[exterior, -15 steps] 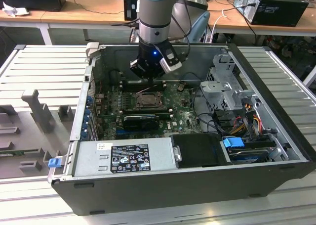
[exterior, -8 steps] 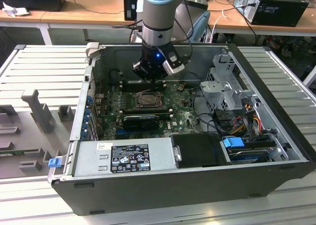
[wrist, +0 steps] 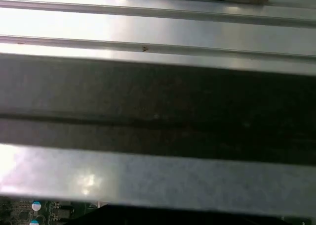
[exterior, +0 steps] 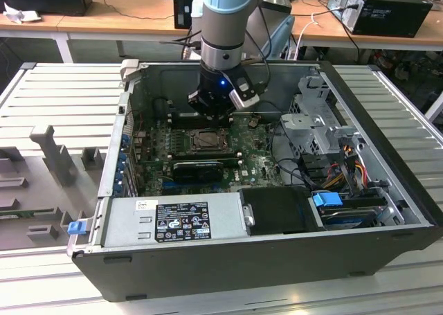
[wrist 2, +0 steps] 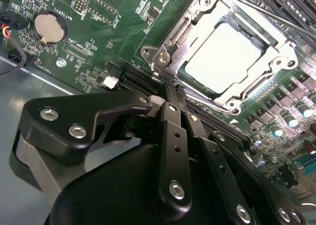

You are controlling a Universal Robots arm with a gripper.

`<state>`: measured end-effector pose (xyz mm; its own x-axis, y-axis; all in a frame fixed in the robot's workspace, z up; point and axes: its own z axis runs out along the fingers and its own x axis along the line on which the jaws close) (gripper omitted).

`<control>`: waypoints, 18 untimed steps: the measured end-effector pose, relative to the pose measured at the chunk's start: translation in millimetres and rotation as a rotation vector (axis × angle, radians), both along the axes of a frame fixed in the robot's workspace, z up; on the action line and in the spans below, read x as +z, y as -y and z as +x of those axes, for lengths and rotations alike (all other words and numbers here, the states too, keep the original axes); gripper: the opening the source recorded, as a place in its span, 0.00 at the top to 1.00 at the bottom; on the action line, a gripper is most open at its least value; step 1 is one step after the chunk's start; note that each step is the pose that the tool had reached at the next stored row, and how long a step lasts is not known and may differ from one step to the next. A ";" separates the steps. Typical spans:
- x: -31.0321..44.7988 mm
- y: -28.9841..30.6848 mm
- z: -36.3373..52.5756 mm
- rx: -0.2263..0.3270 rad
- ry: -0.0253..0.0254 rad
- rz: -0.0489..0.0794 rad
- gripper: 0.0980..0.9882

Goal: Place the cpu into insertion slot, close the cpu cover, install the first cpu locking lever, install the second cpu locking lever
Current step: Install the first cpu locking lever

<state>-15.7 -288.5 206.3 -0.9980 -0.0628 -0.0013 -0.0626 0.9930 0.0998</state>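
The arm has the gripper (exterior: pixel 211 111) down inside the open computer case (exterior: pixel 387 190), hanging just above the motherboard (exterior: pixel 259 164) at the far edge of the insertion slot (exterior: pixel 206 139). In the second wrist view the gripper (wrist 2: pixel 170 89) shows its two black fingers (wrist 2: pixel 174 131) pressed together with no gap between them and nothing held, their tips just beside the near corner of the insertion slot (wrist 2: pixel 256 94), though whether they touch the board there I cannot tell. The cpu (wrist 2: pixel 224 57) lies flat in that slot, its pale metal top showing through the window of the cpu cover (wrist 2: pixel 195 24), which lies down flat over it as a silver frame. A thin metal locking lever (wrist 2: pixel 276 15) runs along the side of the slot away from the gripper; whether it is hooked down I cannot tell. A round coin battery (wrist 2: pixel 48 27) sits on the green board well apart from the slot. In the exterior view a long black card (exterior: pixel 199 168) lies just in front of the slot, towards the grey power supply (exterior: pixel 173 221) at the near wall of the case. The case rests on a ribbed grey counter (exterior: pixel 62 93).
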 end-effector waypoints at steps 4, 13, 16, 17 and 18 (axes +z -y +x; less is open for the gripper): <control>-2.1 -0.2 0.3 0.000 -0.0001 -0.006 0.99; -2.9 -1.2 0.4 0.000 -0.0001 -0.042 0.99; -4.2 -2.7 0.5 0.000 -0.0001 -0.046 0.99; -4.4 -3.6 0.5 0.000 0.0002 -0.046 0.99; -4.4 -4.2 0.5 0.000 0.0002 -0.046 0.99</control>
